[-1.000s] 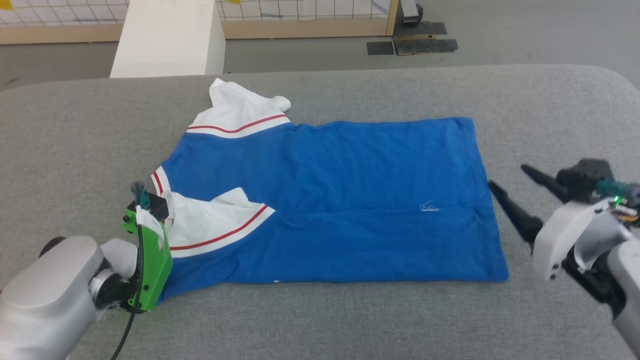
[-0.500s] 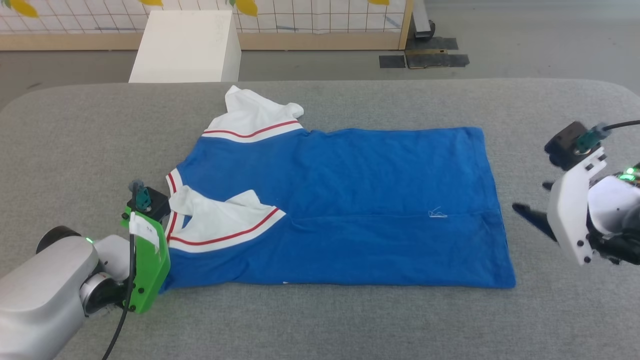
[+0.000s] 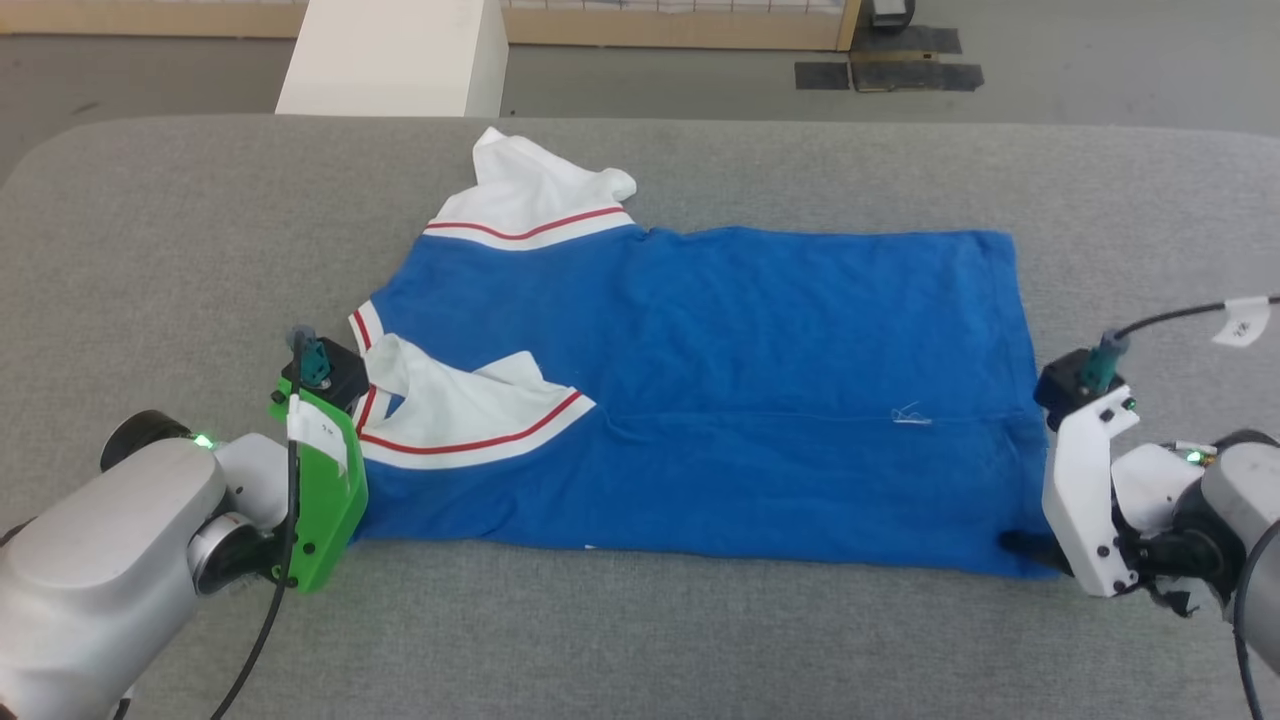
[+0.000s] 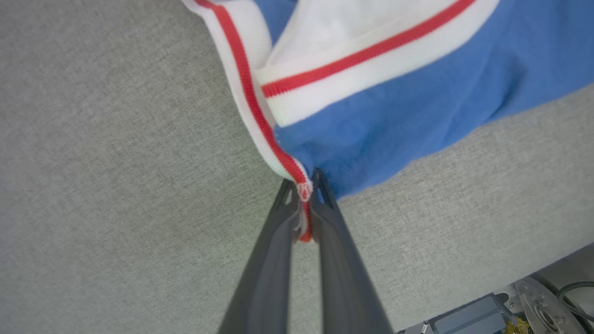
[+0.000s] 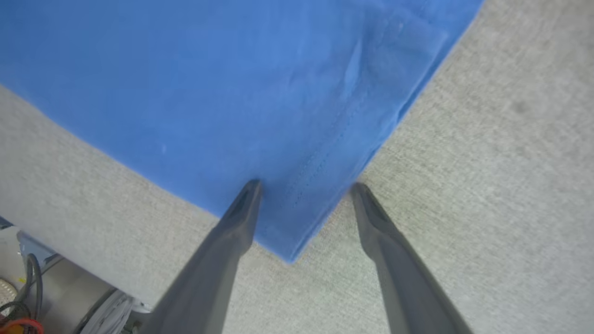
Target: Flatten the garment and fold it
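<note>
Here left jaws pinch garment (image 4: 417,116) (right jaws parted).

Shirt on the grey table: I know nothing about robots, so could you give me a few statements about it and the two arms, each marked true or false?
1. The left fingers are clamped on the shirt's red-and-white striped trim. True.
2. The right fingers are shut on the blue hem. False: they are open and straddle the shirt's blue corner.
3. One white sleeve lies folded over the blue body. True.
4. The shirt hangs in the air. False: it lies spread on the grey surface.
</note>
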Tool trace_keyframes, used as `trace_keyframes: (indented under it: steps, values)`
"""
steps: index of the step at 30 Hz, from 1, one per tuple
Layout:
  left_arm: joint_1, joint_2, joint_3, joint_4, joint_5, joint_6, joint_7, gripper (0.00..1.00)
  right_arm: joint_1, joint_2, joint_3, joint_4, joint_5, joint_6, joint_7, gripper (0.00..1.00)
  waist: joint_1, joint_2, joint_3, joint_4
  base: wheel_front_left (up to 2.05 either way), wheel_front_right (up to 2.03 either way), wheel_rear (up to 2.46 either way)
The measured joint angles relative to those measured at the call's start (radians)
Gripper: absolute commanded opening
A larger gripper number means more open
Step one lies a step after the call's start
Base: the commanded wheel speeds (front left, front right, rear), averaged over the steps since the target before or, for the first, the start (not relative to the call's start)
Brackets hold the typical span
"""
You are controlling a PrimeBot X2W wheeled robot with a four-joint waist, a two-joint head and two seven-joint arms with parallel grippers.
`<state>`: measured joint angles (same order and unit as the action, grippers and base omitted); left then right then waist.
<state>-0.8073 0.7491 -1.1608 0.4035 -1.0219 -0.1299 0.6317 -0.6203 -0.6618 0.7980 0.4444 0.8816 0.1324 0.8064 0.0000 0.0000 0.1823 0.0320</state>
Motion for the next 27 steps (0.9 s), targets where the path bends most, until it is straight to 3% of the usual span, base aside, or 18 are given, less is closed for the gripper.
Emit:
trace_keyframes:
  steps: [8,10,11,21,27]
  values:
    - [-0.016,-0.003,-0.028,0.011,0.000,0.000,-0.018,0.00,0.009,0.009,0.035,0.033,0.022,0.000,-0.047,1.00,0.0000,0.0000,0.023,0.020,0.00,0.00,0.00]
    - [-0.016,-0.002,-0.035,0.015,0.000,0.000,-0.022,0.00,0.009,0.005,0.047,0.029,0.025,0.000,-0.060,0.14,0.0000,0.0000,0.023,0.019,0.00,0.00,0.00]
    - [-0.016,-0.002,-0.038,0.017,-0.001,0.000,-0.025,0.00,0.009,0.002,0.051,0.028,0.027,0.000,-0.070,0.00,0.0000,0.0000,0.022,0.018,0.00,0.00,0.00]
    - [-0.007,-0.008,-0.047,0.058,-0.032,0.000,-0.070,0.00,0.011,-0.020,0.067,0.017,0.079,0.000,-0.179,0.00,0.0001,0.0000,-0.023,0.010,0.00,0.00,0.00]
    - [0.023,0.008,-0.045,0.045,-0.068,0.000,-0.109,0.00,0.027,-0.087,0.073,-0.082,0.108,0.000,-0.236,0.00,0.0001,0.0000,-0.077,0.008,0.00,0.00,0.00]
